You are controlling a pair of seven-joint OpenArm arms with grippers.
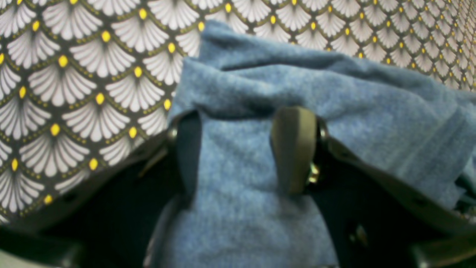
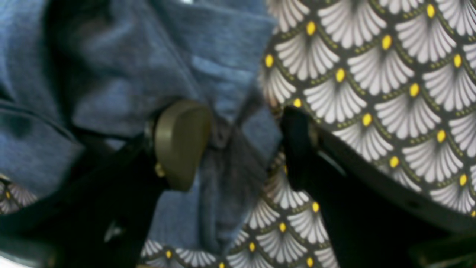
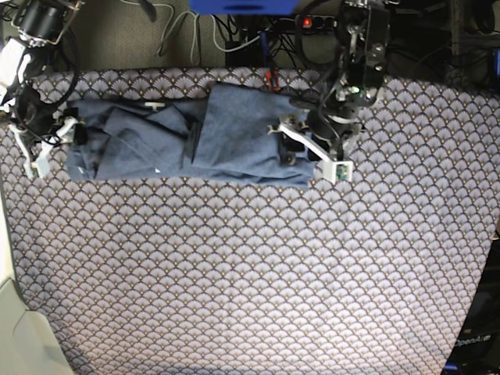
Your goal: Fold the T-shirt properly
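The slate-blue T-shirt (image 3: 195,141) lies as a rumpled, partly folded band across the far part of the table, with no lettering showing. My left gripper (image 3: 301,148) is at its right end. In the left wrist view the gripper (image 1: 241,149) has its jaws about half open, with a bulge of shirt (image 1: 297,82) between the fingers (image 1: 293,149). My right gripper (image 3: 55,141) is at the shirt's left end. In the right wrist view it (image 2: 238,145) is open, straddling the shirt's edge (image 2: 111,74).
The fan-scale tablecloth (image 3: 250,273) covers the whole table. Cables and a power strip (image 3: 234,35) lie behind the far edge. The table's edges run down the left (image 3: 8,258) and right (image 3: 488,258) sides.
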